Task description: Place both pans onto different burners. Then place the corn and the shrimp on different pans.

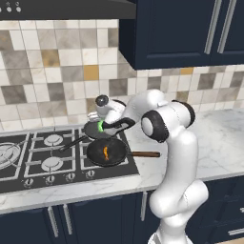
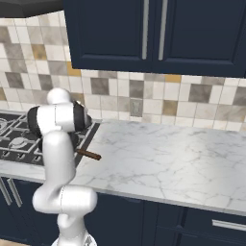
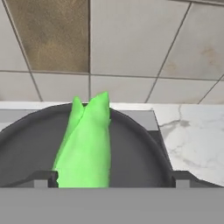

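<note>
The marble desk [image 1: 219, 143] carried a black cooktop [image 1: 28, 164] at its left end, under a tiled wall and dark cabinets, with both pans on burners at the cooktop's right side. The nearer pan [image 1: 106, 152], wooden-handled, held the shrimp [image 1: 106, 152]; the farther pan [image 3: 144, 162] held the corn [image 3: 87, 148], between the tips of the released, wide-spread claw [image 1: 101, 126]. The corn looked light, stiff and likely slick, best taken across its middle
</note>
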Robot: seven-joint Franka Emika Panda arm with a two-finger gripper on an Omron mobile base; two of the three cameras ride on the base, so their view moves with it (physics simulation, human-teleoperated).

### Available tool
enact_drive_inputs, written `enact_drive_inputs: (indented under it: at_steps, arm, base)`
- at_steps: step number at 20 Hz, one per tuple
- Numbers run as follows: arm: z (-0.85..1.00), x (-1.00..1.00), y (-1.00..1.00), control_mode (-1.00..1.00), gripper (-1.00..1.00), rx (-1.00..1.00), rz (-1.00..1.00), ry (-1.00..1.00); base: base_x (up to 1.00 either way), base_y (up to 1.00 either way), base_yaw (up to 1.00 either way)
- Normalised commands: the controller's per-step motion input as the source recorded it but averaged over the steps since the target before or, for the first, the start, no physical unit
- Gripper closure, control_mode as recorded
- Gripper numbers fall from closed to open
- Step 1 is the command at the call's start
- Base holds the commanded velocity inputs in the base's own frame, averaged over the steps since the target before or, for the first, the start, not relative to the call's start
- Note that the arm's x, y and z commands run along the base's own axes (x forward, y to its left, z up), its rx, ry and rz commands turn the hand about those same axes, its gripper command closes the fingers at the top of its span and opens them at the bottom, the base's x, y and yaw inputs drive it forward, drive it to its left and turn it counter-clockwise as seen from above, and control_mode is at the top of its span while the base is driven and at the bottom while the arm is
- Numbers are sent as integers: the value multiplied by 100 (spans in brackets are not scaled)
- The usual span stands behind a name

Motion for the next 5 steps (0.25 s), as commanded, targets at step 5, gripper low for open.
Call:
enact_drive_inputs:
  at_steps: [5]
  arm:
    - [47, -46, -22, -100, -100, 0, 0, -3]
  base:
    - [0, 0, 0]
